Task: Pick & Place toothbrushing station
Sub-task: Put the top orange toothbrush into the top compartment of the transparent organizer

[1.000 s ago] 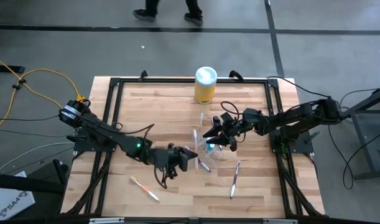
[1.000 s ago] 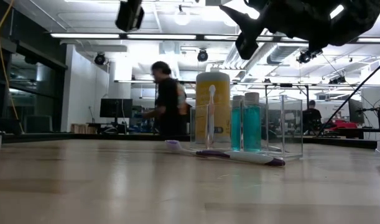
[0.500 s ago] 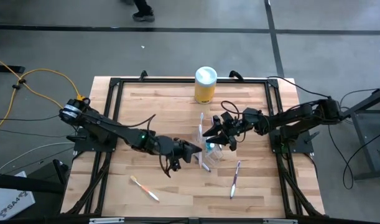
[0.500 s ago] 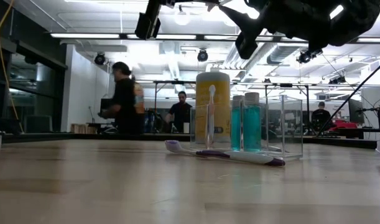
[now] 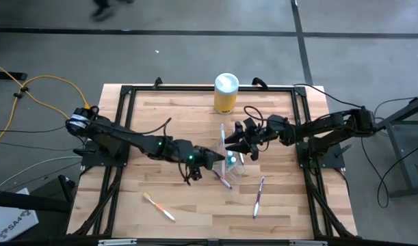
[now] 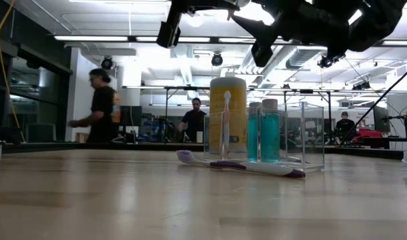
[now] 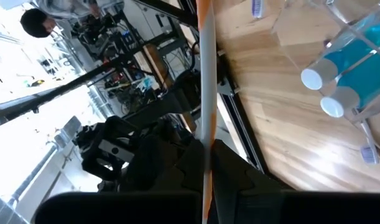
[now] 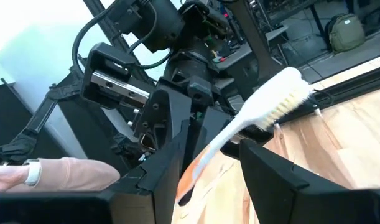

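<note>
Left gripper (image 5: pixel 212 159) is over the table's middle, jaws pinching an orange toothbrush (image 7: pixel 206 74) — its tip just beside the clear plastic cup (image 5: pixel 232 162). Right gripper (image 5: pixel 230 147) hovers above the cup, jaws open and empty. A purple toothbrush (image 6: pixel 240 166) lies in front of the cup.

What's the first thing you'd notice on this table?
Two dark arms meet over a clear cup at mid-table, the left tool clamped on an orange toothbrush, the right tool open and empty. A big yellow canister stands at the far edge.
</note>
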Available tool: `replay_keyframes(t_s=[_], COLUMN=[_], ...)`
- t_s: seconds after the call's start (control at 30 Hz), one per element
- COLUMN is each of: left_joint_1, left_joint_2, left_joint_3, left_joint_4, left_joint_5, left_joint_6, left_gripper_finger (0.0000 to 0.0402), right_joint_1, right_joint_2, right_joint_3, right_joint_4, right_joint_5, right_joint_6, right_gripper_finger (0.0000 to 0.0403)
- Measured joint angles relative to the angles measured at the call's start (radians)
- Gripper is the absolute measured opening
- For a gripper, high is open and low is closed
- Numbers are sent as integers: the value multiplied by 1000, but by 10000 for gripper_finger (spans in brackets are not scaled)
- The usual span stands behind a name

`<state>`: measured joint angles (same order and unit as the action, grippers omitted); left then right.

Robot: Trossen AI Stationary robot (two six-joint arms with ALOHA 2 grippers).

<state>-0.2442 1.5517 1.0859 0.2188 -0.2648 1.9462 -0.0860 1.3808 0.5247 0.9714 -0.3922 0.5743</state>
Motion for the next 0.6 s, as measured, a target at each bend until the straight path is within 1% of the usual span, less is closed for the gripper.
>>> replay_keyframes(t_s=[0.07, 0.3, 0.6], left_joint_1=[13, 37, 36], left_joint_2=[0, -1, -1], left_joint_3=[0, 0, 0], left_joint_4=[0, 3, 3], left_joint_5=[23, 53, 61], left_joint_6=[0, -4, -5], left_gripper_finger=[3, 3, 3], right_joint_1=[-7, -8, -9], right_joint_2=[0, 0, 0], right_joint_3=[0, 22, 27], right_joint_4=[7, 1, 0], right_joint_5=[-1, -4, -26], right_joint_6=[1, -2, 3], right_gripper_finger=[160, 160, 160])
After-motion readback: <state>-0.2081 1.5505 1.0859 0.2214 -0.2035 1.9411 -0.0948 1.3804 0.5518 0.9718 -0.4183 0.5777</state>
